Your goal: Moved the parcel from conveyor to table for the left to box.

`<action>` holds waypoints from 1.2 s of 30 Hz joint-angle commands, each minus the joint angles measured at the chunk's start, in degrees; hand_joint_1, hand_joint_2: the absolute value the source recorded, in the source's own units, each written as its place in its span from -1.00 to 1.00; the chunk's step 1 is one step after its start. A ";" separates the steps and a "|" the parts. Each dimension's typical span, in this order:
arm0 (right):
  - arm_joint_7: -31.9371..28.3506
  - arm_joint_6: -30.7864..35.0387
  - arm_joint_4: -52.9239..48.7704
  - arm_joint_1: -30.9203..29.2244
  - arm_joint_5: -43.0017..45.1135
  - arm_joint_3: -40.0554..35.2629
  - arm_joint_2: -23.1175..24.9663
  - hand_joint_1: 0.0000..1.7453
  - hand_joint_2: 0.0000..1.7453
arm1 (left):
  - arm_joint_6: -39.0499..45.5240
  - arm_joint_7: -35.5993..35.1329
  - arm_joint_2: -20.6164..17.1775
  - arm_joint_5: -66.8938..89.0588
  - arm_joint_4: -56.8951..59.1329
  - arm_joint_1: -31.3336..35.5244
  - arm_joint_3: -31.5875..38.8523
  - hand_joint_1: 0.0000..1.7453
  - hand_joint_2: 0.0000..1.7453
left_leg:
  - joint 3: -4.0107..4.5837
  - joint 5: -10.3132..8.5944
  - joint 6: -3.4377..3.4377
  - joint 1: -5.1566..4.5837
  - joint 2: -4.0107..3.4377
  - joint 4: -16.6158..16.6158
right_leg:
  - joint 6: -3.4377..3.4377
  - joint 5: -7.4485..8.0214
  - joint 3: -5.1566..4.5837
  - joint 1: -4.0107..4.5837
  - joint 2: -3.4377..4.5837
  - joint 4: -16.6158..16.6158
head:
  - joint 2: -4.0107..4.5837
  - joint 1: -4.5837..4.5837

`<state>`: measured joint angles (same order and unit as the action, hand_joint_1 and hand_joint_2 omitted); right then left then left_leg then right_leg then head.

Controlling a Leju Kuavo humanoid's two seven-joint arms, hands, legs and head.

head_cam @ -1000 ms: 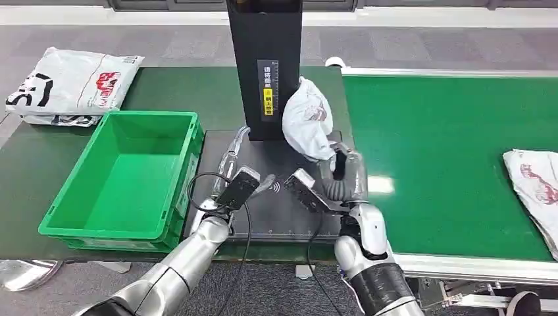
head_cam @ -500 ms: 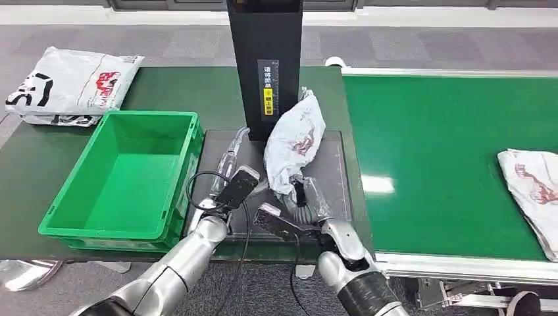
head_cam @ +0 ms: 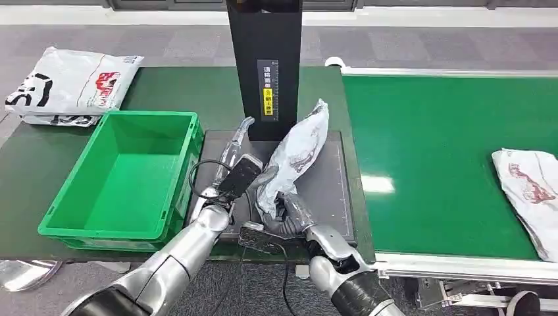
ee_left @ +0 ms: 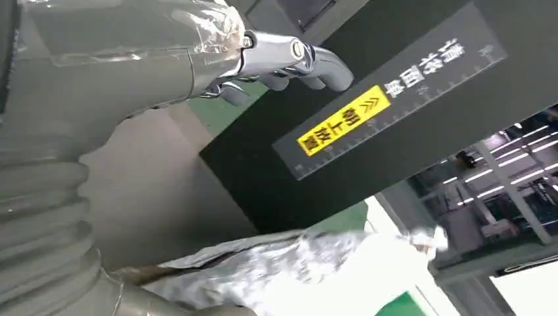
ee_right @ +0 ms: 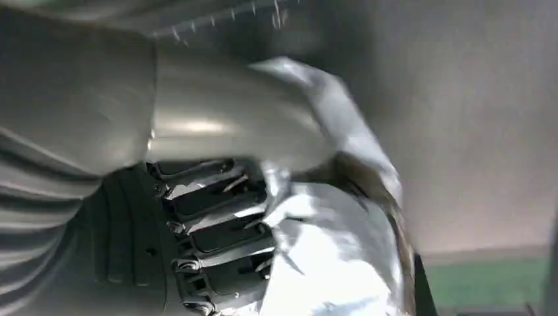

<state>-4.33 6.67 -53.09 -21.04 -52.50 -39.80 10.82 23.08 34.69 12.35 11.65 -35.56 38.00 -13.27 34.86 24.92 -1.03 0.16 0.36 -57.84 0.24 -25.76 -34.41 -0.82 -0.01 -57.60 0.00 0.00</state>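
A crumpled white-grey parcel (head_cam: 296, 153) leans over the dark plate (head_cam: 332, 197) in front of the black post (head_cam: 263, 59). My right hand (head_cam: 289, 214) grips the parcel's lower end at the plate's near edge. In the right wrist view the dark fingers (ee_right: 210, 230) are closed on the shiny wrap of the parcel (ee_right: 329, 263). My left hand (head_cam: 233, 148) lies stretched out over the plate's left side, just left of the parcel, holding nothing. The left wrist view has its fingers (ee_left: 283, 56) near the post, with the parcel (ee_left: 289, 270) beside the wrist.
A green box (head_cam: 125, 171) stands empty on the table left of the plate. Two parcels (head_cam: 72, 82) lie at the table's far left corner. The green conveyor (head_cam: 447, 151) runs on the right, with another parcel (head_cam: 530, 191) at its right end.
My right hand has drawn the parcel left and toward me, from beside the post down onto the plate. The left hand has reached slightly forward. The conveyor's parcel has drifted a little left.
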 commanded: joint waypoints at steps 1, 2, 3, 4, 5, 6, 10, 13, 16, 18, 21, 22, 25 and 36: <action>1.58 -0.23 -5.05 0.64 -0.67 -3.92 -4.14 -1.00 1.00 | -0.17 0.14 0.30 -0.56 5.03 3.60 2.23 -1.00 1.00 | -0.17 0.04 0.04 0.05 0.04 0.05 | 0.00 -0.03 0.23 0.06 -0.07 0.13 | 0.00 0.00; 1.58 -0.23 -5.05 0.64 -0.67 -3.92 -4.14 -1.00 1.00 | -0.17 0.14 0.30 -0.56 5.03 3.60 2.23 -1.00 1.00 | -0.22 0.04 0.03 0.05 0.00 0.09 | -0.02 -0.02 0.27 0.06 -0.04 0.16 | 0.00 0.00; 1.58 -0.23 -5.05 0.64 -0.67 -3.92 -4.14 -1.00 1.00 | -0.17 0.14 0.30 -0.56 5.03 3.60 2.23 -1.00 1.00 | -0.19 0.04 0.03 0.07 0.00 0.06 | -0.02 -0.01 0.26 0.08 -0.04 0.16 | 0.00 0.00; 1.58 -0.23 -5.05 0.64 -0.67 -3.92 -4.14 -1.00 1.00 | -0.17 0.14 0.30 -0.56 5.03 3.60 2.23 -1.00 1.00 | -0.14 0.02 0.03 0.05 0.02 0.04 | -0.01 0.00 0.19 0.06 -0.05 0.12 | 0.00 0.00; 1.58 -0.23 -5.05 0.64 -0.67 -3.92 -4.14 -1.00 1.00 | -0.17 0.14 0.30 -0.56 5.03 3.60 2.23 -1.00 1.00 | -0.17 0.02 0.03 0.07 0.01 0.06 | -0.02 0.01 0.23 0.08 -0.05 0.16 | 0.00 0.00; 1.58 -0.23 -5.05 0.64 -0.67 -3.92 -4.14 -1.00 1.00 | -0.17 0.14 0.30 -0.56 5.03 3.60 2.23 -1.00 1.00 | -0.08 0.01 0.02 0.04 0.01 0.02 | -0.01 0.00 0.11 0.05 -0.04 0.07 | 0.00 0.00; 1.58 -0.23 -5.05 0.64 -0.67 -3.92 -4.14 -1.00 1.00 | -0.17 0.14 0.30 -0.56 5.03 3.60 2.23 -1.00 1.00 | -0.04 0.01 0.01 0.03 -0.02 0.01 | -0.01 0.01 0.05 0.04 0.00 0.05 | 0.00 0.00; -1.21 7.88 -13.92 4.36 2.70 3.89 -4.17 -1.00 1.00 | 1.06 2.07 0.54 -2.99 4.26 3.70 4.07 -1.00 1.00 | -0.12 0.03 0.02 0.05 -0.01 0.04 | -0.01 0.00 0.15 0.06 -0.02 0.11 | 0.00 0.00; -0.50 5.52 -17.08 5.02 2.34 4.85 -4.85 -1.00 1.00 | 0.99 1.87 0.41 -3.12 4.12 3.79 3.94 -1.00 1.00 | 0.02 0.01 0.03 0.00 0.08 -0.03 | 0.00 -0.04 0.00 0.01 -0.11 0.00 | 0.00 0.00; -0.50 5.52 -17.05 5.16 2.35 4.82 -4.77 -1.00 1.00 | 1.01 1.87 0.43 -3.12 4.14 3.76 3.93 -1.00 1.00 | -0.13 0.05 0.04 0.03 0.03 0.03 | -0.01 -0.04 0.17 0.04 -0.07 0.10 | 0.00 0.00; -0.56 5.39 -16.63 5.22 2.13 5.04 -4.47 -1.00 1.00 | 1.05 1.88 0.43 -3.13 4.14 3.75 3.86 -1.00 1.00 | -0.05 0.02 0.02 0.04 0.03 0.00 | -0.01 0.00 0.10 0.05 -0.06 0.07 | 0.00 -0.02; -0.56 5.39 -16.63 5.22 2.13 5.04 -4.47 -1.00 1.00 | 1.05 1.88 0.43 -3.13 4.14 3.75 3.86 -1.00 1.00 | -0.02 0.00 0.01 0.00 0.01 0.01 | -0.01 0.00 0.03 0.00 -0.03 0.03 | 0.00 0.00; -0.56 5.39 -16.63 5.22 2.13 5.04 -4.47 -1.00 1.00 | 1.05 1.88 0.43 -3.13 4.14 3.75 3.86 -1.00 1.00 | -0.02 0.00 0.01 0.02 0.02 0.00 | -0.02 0.01 0.05 0.03 -0.04 0.04 | 0.00 0.00; -1.12 6.06 -16.69 5.46 2.32 5.63 -4.12 -1.00 1.00 | 1.04 2.09 0.47 -3.41 4.04 3.71 4.01 -1.00 1.00 | -0.05 0.02 0.01 0.02 -0.01 0.00 | -0.01 0.00 0.06 0.03 -0.01 0.05 | 0.00 0.00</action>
<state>-4.92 12.37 -70.18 -14.87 -50.49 -35.89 8.11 24.11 36.65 12.46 8.63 -34.01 39.13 -13.14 34.85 24.93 -1.04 0.16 0.35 -57.84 0.23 -25.76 -34.42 -0.83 0.00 -57.60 0.00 0.00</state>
